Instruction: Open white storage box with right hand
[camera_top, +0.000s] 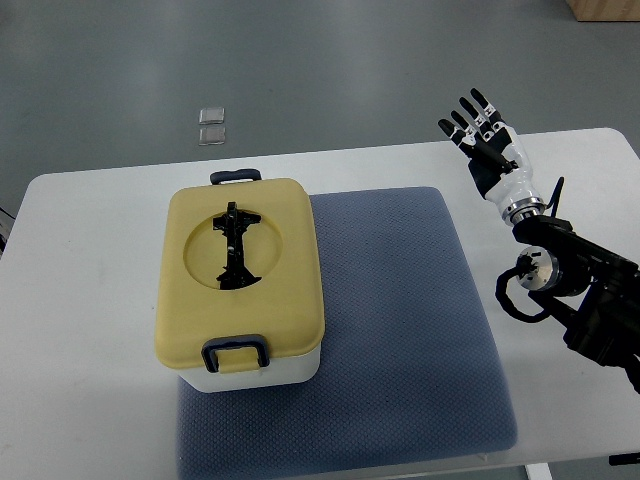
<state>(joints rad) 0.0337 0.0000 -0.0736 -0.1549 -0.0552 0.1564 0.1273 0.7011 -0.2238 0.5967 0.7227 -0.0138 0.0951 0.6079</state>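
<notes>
Box (240, 285) on the left edge of the blue mat (400, 320), white base under a yellow lid (240, 262), lid closed. Long axis running away from the robot, toward the far table (80, 300) edge. One dark latch (236, 354) on the near short end of the box, folded down over the lid edge; a second latch (235, 177) on the far short end. Black folded handle (232, 246) sunk in the round recess at the middle of the lid, lying along the same long axis.

Right hand (488, 140) well to the right of the box and somewhat farther back, past the mat's far right corner, raised over bare table. Fingers spread and straight, pointing up and away, holding nothing. Forearm and wrist trailing off to the right edge.

No left hand in view, so the right hand the only one on offer, as the task asks.

Box lying to the left and nearer from the hand, with the full width of the mat between. Likely next: sweep left across the mat, then down to a latch. Near latch probably the easier reach. Nothing touched yet; opening not begun, judging by both latches down.

Two small clear objects (211, 124) on the floor beyond the table, behind the box, irrelevant.
</notes>
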